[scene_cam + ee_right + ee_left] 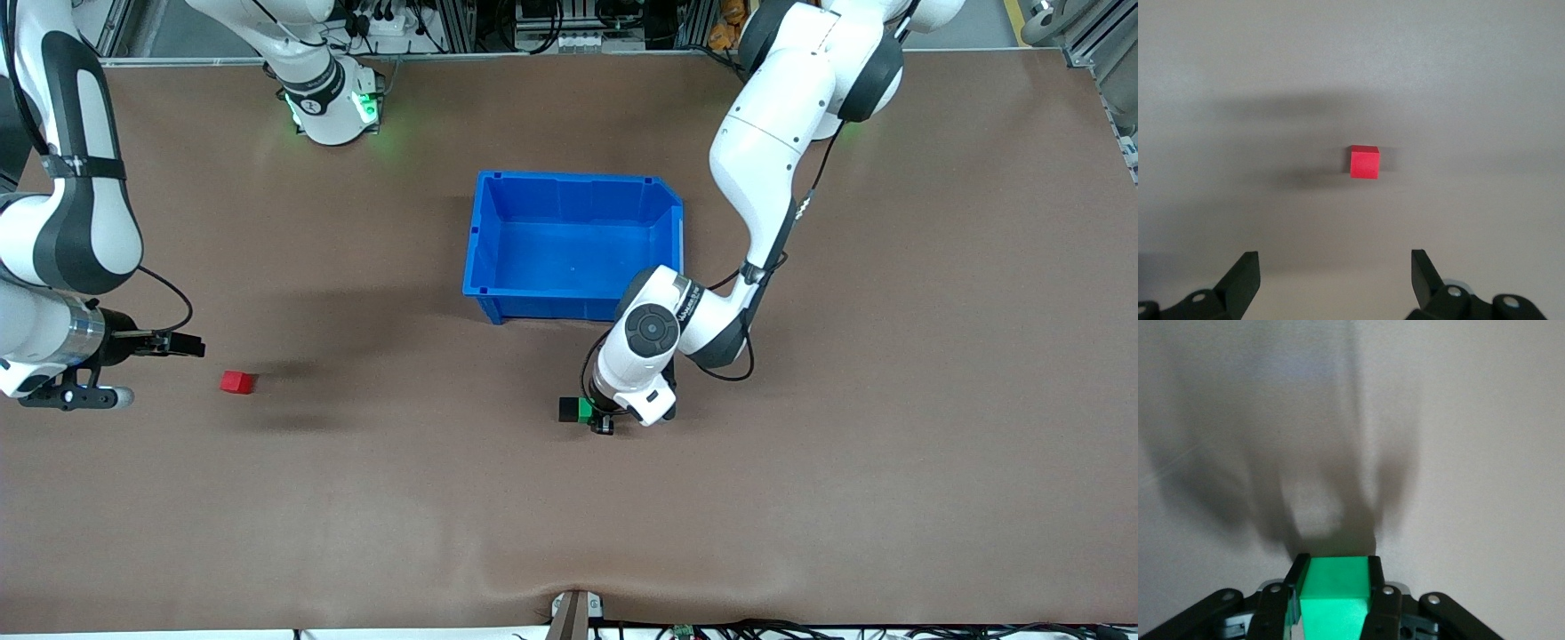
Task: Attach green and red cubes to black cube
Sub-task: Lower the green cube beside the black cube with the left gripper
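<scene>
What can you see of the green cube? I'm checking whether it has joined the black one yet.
The green cube is small, plain, bright green, smooth and matte, with flat faces and crisp edges. The left gripper is shut on it, one black finger on each of two facing sides. From the front it sits flush beside the black cube, apparently touching it, nearer the front camera than the blue bin. Whether it rests on the table is unclear.

Green cube (584, 408) against black cube (569, 409) — both nearer than bin (484, 233).
</scene>
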